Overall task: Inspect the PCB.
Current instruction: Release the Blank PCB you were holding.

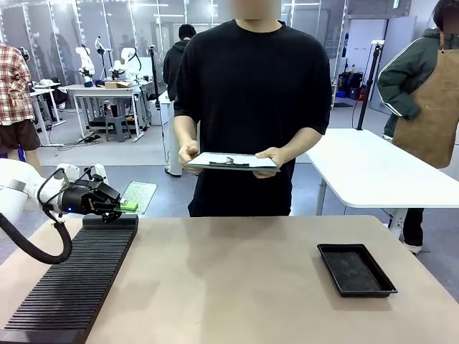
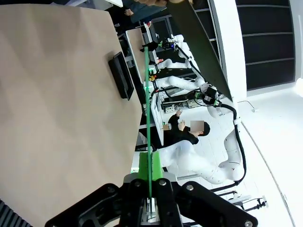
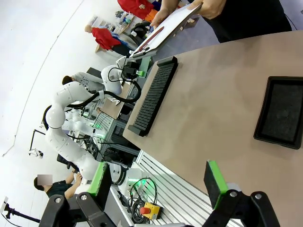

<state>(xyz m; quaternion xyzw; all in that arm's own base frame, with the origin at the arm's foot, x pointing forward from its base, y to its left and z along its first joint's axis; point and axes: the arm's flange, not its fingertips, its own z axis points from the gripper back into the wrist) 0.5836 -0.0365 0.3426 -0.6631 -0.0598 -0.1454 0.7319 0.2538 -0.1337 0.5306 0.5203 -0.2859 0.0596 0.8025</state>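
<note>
my left gripper (image 1: pixel 120 206) is clamping the thin, flat, speckled-green pcb (image 1: pixel 140 195); my right gripper (image 3: pixel 157 176) is gaping apart.

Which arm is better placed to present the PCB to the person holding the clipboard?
Left. The left gripper is shut on the PCB, on the person's side of the table. The right gripper is open and empty.

Bright even light, warped wrist views
</note>
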